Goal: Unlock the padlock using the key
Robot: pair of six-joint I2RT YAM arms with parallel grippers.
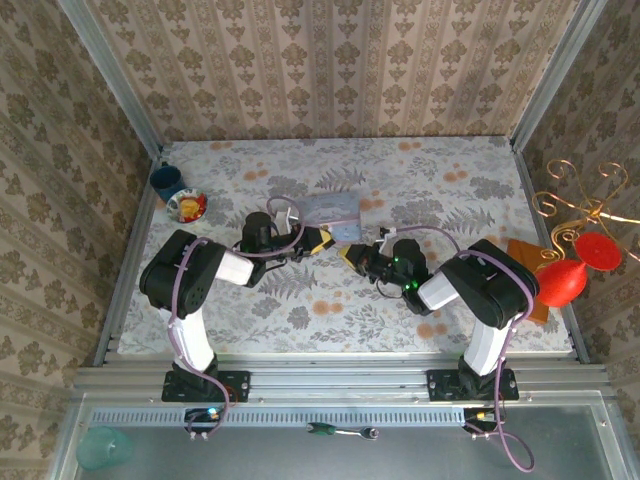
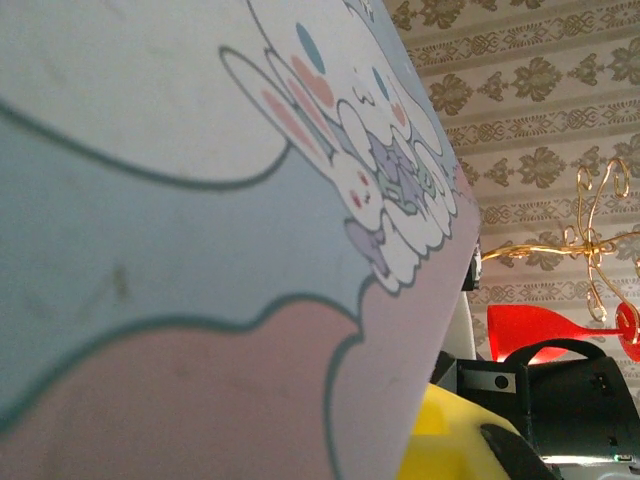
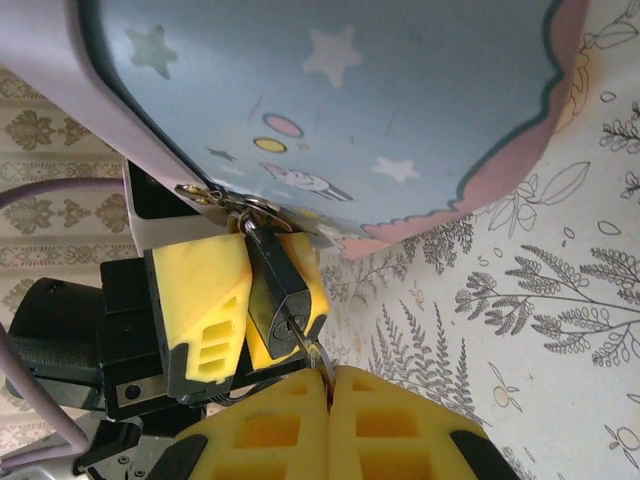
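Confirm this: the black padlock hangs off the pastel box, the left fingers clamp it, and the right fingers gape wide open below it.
Wrong on the right fingers: the right wrist view shows them pressed shut below the padlock, pinching what looks like the key at its keyhole. The rest stands.

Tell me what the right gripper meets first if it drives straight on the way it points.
The padlock, just past the key in the right gripper, pinched by the left gripper; depth is hard to judge.
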